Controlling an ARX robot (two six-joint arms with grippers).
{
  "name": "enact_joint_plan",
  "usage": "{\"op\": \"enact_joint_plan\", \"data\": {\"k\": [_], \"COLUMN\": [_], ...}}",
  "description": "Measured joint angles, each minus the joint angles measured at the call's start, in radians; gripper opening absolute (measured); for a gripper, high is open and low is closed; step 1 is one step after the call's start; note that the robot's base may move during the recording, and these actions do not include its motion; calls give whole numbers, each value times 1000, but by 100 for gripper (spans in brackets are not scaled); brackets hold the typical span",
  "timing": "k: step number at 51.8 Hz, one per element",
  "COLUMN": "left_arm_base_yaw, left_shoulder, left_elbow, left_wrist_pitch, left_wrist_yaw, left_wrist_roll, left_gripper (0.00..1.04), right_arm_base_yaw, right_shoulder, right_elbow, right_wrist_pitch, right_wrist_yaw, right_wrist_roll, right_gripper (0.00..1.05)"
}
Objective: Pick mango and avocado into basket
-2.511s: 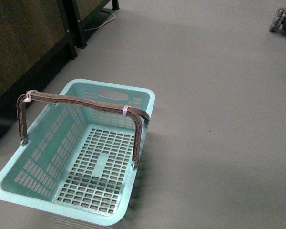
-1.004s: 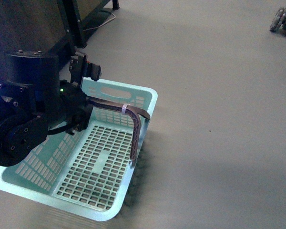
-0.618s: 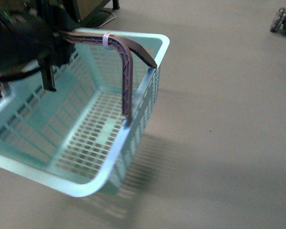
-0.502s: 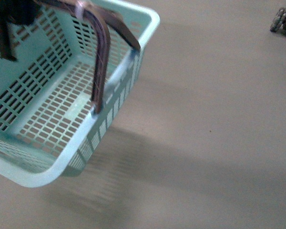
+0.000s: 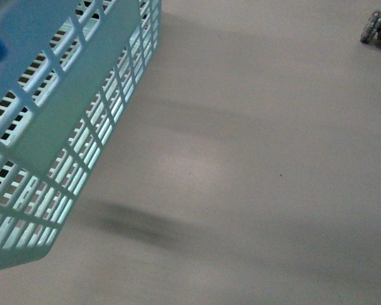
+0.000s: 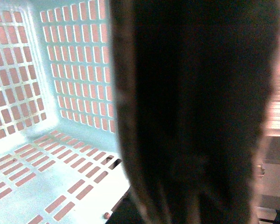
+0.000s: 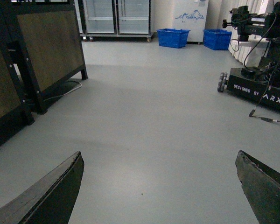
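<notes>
The basket [image 5: 70,82] fills the front view's upper left, tilted above the floor [image 5: 273,159]. The right hand [image 7: 158,161] gapes wide, empty. The left hand holds the basket by its brown handle, a dark blur [image 6: 191,112] in its wrist view.

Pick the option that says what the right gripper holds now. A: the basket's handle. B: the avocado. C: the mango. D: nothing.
D: in the right wrist view the right gripper is open, its fingers wide apart with only bare floor between them.
</notes>
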Motion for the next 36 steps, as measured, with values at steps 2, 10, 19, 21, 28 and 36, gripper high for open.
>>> {"op": "enact_joint_plan", "data": {"k": [2, 10, 19, 21, 28, 36], "left_arm_base_yaw": [0, 0, 3, 3, 3, 3], "left_shoulder": [-29, -87, -84, -84, -84, -84], "left_elbow": [0, 0, 0, 0, 0, 0], "left_wrist_pitch": [-37, -89, -90, -90, -90, -90], "left_wrist_yaw": [-9, -18, -22, -21, -16, -17], "left_wrist_roll": [8, 50, 60, 60, 60, 60], "left_gripper": [6, 6, 6, 6, 6, 6], "right_arm_base_yaw": [0, 0, 0, 0, 0, 0], "right_shoulder": [0, 0, 0, 0, 0, 0], "right_elbow": [0, 0, 0, 0, 0, 0], "right_wrist_pitch": [0, 0, 0, 0, 0, 0], "right_wrist_yaw": [0, 0, 0, 0, 0, 0], "right_wrist_roll": [0, 0, 0, 0, 0, 0], "right_gripper": [97, 97, 97, 97, 97, 97]}}
